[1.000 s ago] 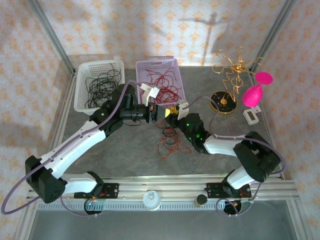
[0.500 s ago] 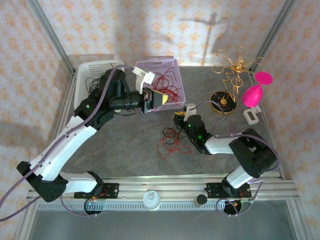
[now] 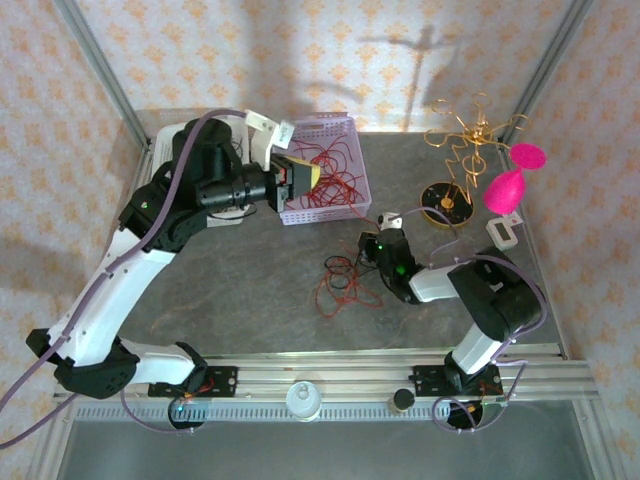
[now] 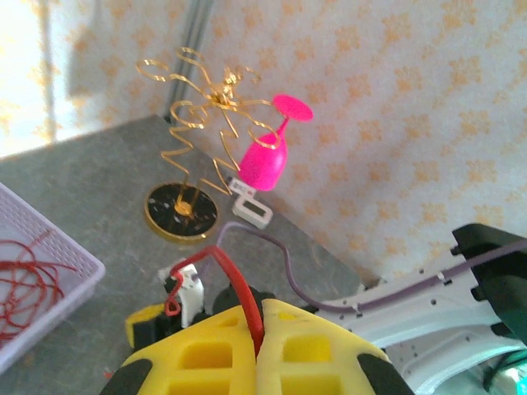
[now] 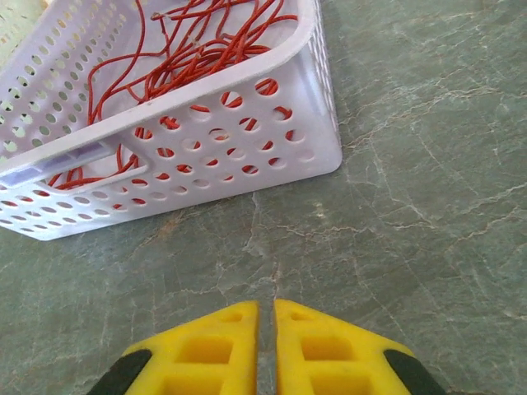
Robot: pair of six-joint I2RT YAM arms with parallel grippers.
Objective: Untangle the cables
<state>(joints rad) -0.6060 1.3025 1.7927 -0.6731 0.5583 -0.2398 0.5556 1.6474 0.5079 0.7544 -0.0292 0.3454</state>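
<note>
So the left gripper point(image 4: 262, 333) is clamping down on one red strand point(image 4: 237, 284). Its yellow pads are squeezed together with the wire pinched in the seam, and the wire is arcing up and over to its loose end. That arm is sitting a lot further back than a second ago. It was out in the middle of the table point(image 3: 250, 290), nose to nose with the other arm, and now it's hovering over the left side of the lilac basket point(image 3: 345, 128), which is already holding a bunch of red cables.

The right gripper point(image 5: 266, 325) has been closing up over the same stretch. It's now showing just a sliver of gap between its pads, with nothing in there, and it's pointing low at bare table in front of the basket wall. It's also backed off to the right of the leftover tangle point(image 3: 340, 282), a small mess of red and black loops lying on the table between the two arms, looking about the same as before.

My read: the strand is coming out of the knot and getting carried to the basket, so one more red is basically sorted. There's still a pile to go though, and I can't tell whether the strand's tail is fully clear of it
</note>
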